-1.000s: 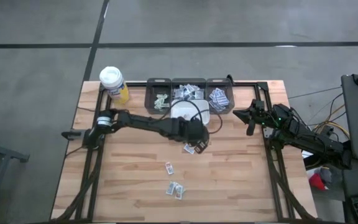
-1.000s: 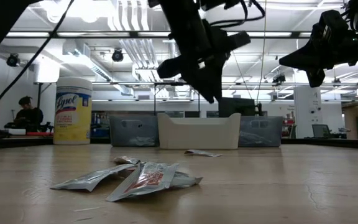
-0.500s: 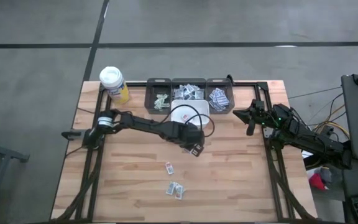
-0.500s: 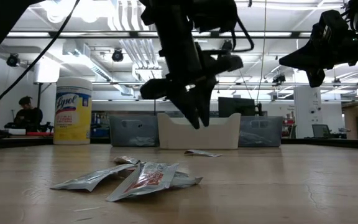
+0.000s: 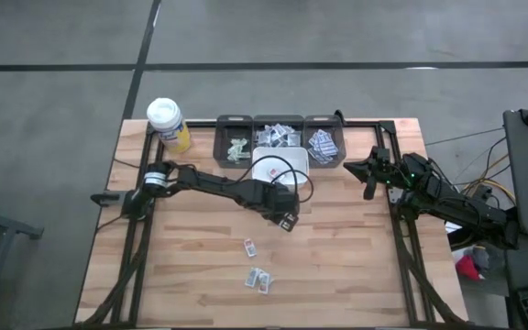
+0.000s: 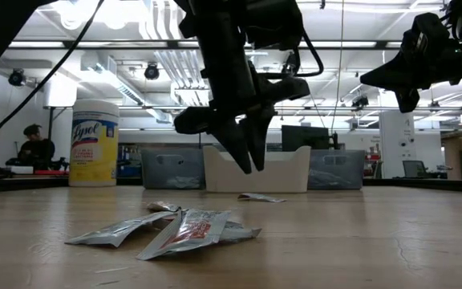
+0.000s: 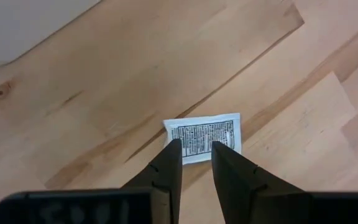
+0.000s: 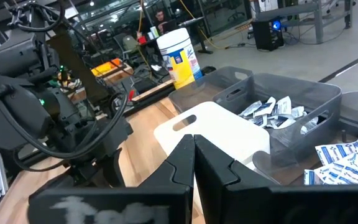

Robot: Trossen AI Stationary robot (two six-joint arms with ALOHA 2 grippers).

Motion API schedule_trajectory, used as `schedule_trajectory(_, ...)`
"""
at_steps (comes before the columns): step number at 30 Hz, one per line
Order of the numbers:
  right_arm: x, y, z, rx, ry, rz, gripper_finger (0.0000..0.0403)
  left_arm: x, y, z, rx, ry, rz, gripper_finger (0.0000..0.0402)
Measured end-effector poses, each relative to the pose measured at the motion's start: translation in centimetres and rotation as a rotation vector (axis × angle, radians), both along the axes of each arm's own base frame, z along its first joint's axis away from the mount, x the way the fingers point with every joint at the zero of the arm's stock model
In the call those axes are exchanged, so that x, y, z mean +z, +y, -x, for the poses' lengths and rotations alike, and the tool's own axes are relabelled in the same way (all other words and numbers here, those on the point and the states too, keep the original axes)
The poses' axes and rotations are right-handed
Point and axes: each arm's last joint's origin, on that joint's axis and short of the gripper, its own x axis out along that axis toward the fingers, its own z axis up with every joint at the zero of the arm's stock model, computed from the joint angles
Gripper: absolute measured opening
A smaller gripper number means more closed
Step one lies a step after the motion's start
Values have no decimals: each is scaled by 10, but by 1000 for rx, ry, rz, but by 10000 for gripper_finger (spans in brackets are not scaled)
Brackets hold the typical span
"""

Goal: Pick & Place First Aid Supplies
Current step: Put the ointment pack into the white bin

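Note:
One first aid packet [image 7: 202, 137], white with black print, lies flat on the wood table near its middle; it also shows in the low view [image 6: 259, 197]. My left gripper [image 7: 196, 144] hangs just above it [image 6: 247, 164], pointing steeply down. Its fingers stand open by a narrow gap, nothing between them, clear of the packet. More packets lie nearer the front edge [image 5: 249, 246] [image 5: 259, 279]. My right gripper [image 5: 370, 174] waits shut at the table's right edge, held level [image 8: 193, 138].
Three dark bins [image 5: 278, 136] with sorted packets stand along the far edge, with a white tray [image 5: 280, 168] in front of them. A yellow bottle with a white lid [image 5: 166, 124] stands at the far left corner. Bare wood lies to the near left and right.
My left gripper has sunk toward the packet on the table and shifted slightly toward the left edge. Its wrist has rolled, and the fingers now point more steeply down. The packets have stayed where they were.

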Motion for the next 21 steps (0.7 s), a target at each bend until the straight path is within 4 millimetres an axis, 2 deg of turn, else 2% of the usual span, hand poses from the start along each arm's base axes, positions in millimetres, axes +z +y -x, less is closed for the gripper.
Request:
schedule_trajectory(7,0,0,0,0,0,0,8,-2,0,2,1,21,-1,81)
schedule_trajectory(21,0,0,0,0,0,0,8,-38,2,9,28,-9,25,81)
